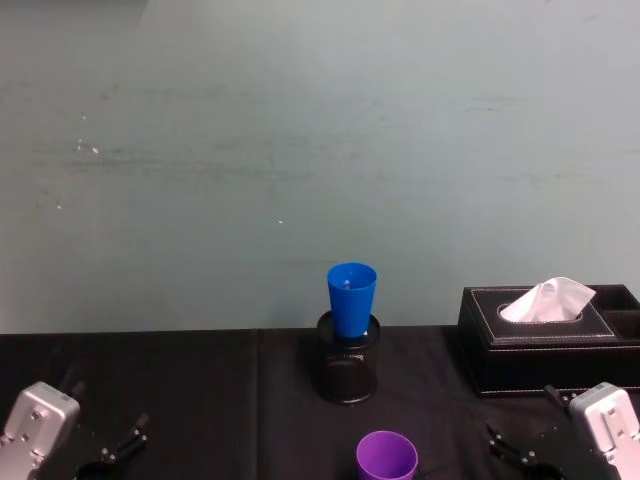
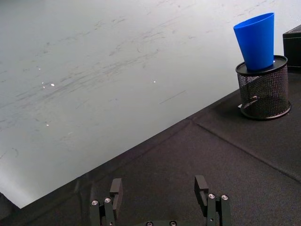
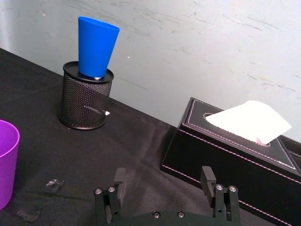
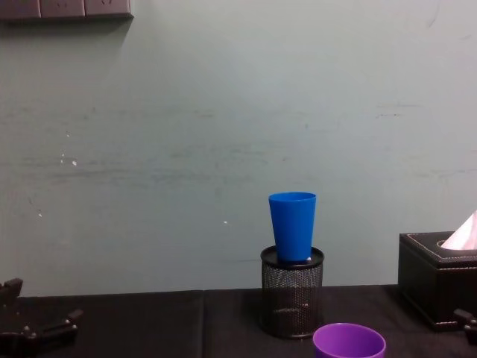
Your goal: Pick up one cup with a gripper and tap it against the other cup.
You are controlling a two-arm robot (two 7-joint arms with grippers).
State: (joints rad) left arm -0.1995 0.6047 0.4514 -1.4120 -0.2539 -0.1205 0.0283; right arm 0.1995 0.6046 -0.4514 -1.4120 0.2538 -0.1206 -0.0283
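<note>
The blue tumbler [image 1: 351,298] stands upright, mouth up, its base resting on top of the black mesh pen holder [image 1: 348,370] at the back of the bench [image 1: 200,390]. A small pale spot shows through the mesh, too small to identify. The purple tumbler [image 1: 387,458] stands in front of the holder, apart from it, its lower part cut off. A white tissue [image 1: 548,299] sticks out of the black tissue box [image 1: 545,355] to the right. The left gripper [image 2: 158,186] sits low at the near left and the right gripper [image 3: 163,175] at the near right, both with jaws wide and holding nothing.

2 cups (blue cup [image 1: 351,298], purple cup [image 1: 386,460]), 1 blk mesh holder [image 1: 348,375], 1 tissue box [image 1: 545,360].
</note>
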